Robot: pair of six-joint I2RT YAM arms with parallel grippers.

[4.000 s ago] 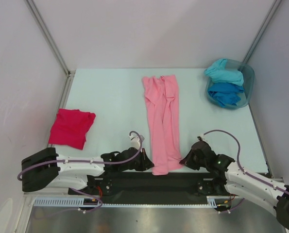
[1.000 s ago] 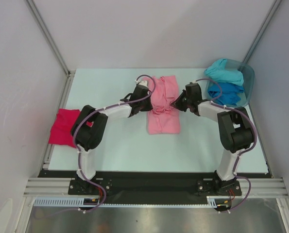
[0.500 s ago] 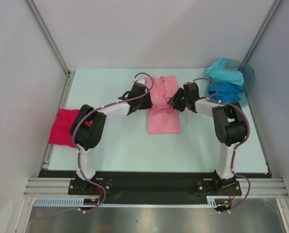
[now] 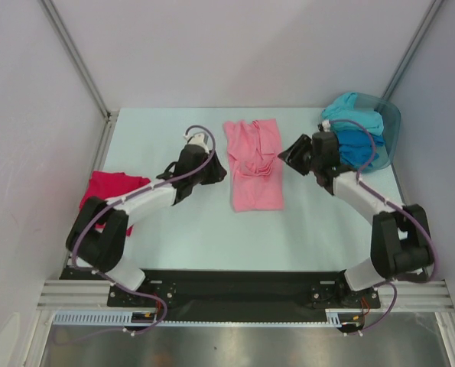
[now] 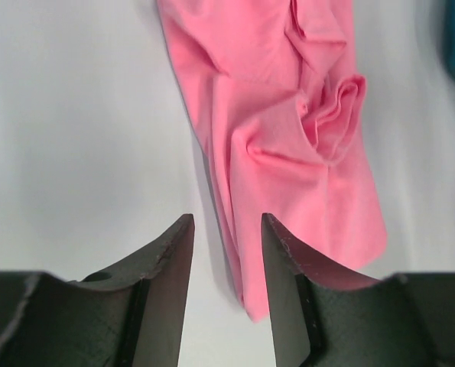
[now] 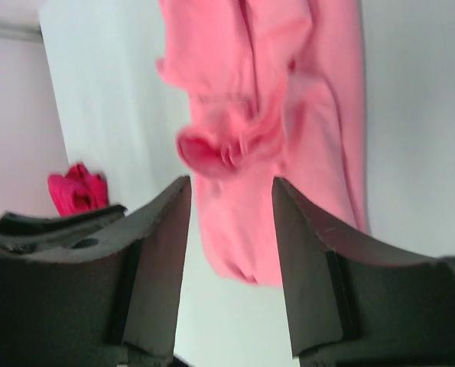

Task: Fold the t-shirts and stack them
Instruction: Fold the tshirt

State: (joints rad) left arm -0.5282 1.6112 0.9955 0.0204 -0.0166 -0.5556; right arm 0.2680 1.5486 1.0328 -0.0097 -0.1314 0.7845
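At mid-table, light pink t-shirt [image 4: 255,164] lying flat, doubled into a long rectangle, bunched into a knot of folds near its middle, smoother toward the near hem. Just beside its left edge, left gripper [image 4: 216,170], jaws parted to a moderate gap and holding nothing, with bare table and the shirt's edge showing through the gap in the wrist view. Just beside the right edge, right gripper [image 4: 289,153], likewise parted and empty; not touching the cloth. Farther left, crimson-magenta t-shirt [image 4: 108,186] crumpled at the table's left edge, partly hidden behind the left arm. At the far right corner, teal tub [image 4: 395,122] with a turquoise t-shirt [image 4: 355,112] heaped on top and a blue t-shirt [image 4: 357,149] beneath it, the right arm's cable looping in front. Pale table [image 4: 173,229] under everything.
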